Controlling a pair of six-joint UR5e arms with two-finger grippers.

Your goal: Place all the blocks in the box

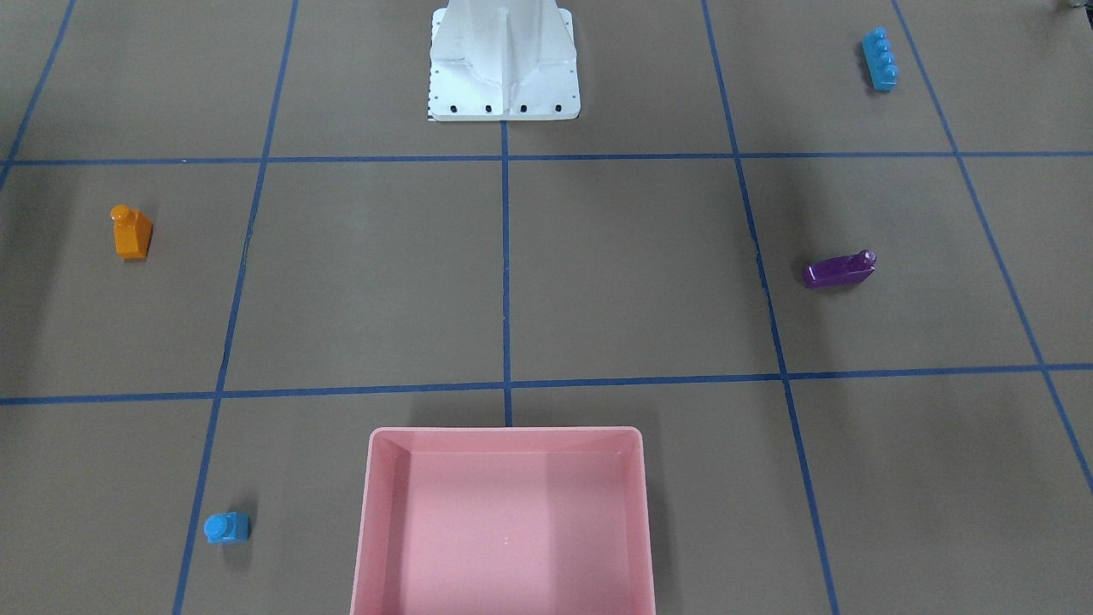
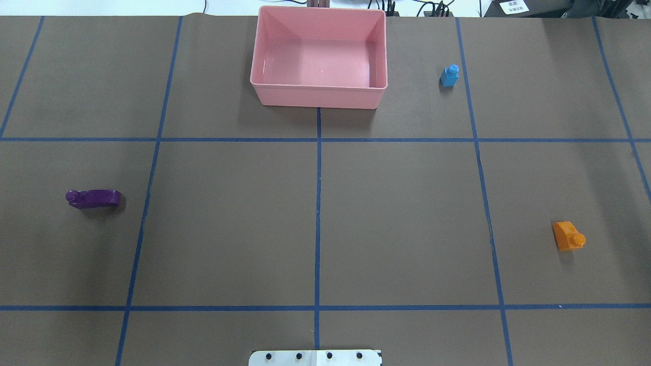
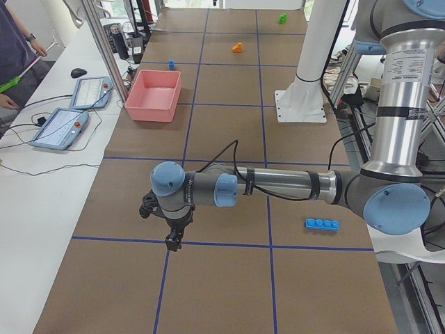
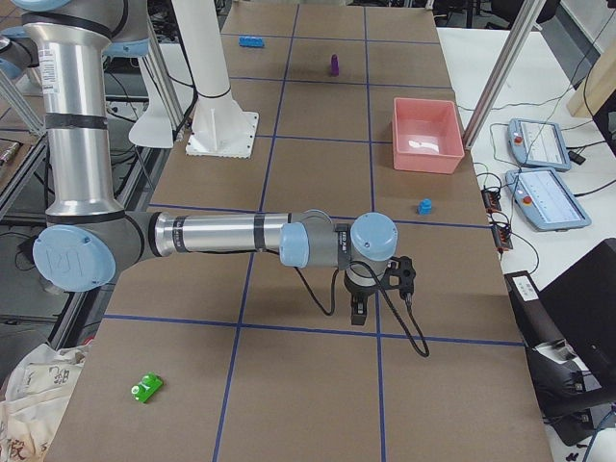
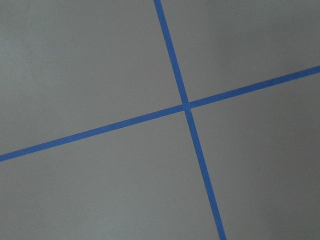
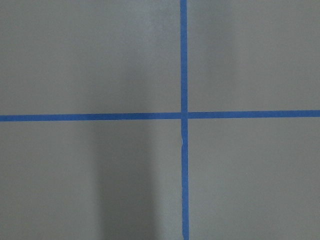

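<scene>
The pink box (image 2: 318, 99) stands empty at the table's far middle edge. The orange sloped block (image 2: 568, 236) lies on the right side and the small light-blue block (image 2: 449, 76) lies right of the box. The long purple block (image 2: 94, 198) lies on the left. The long four-stud light-blue block (image 1: 880, 59) lies near the robot's left side. The green block (image 4: 146, 388) lies at the table's right end. My left gripper (image 3: 170, 240) and right gripper (image 4: 360, 313) hover over bare table near the two ends, far from the box. I cannot tell whether they are open or shut.
The white robot base plate (image 1: 504, 77) stands at the table's near middle edge. Blue tape lines cross the brown table. Control tablets (image 4: 544, 173) lie on the side bench beyond the box. An operator (image 3: 14, 49) stands at that bench.
</scene>
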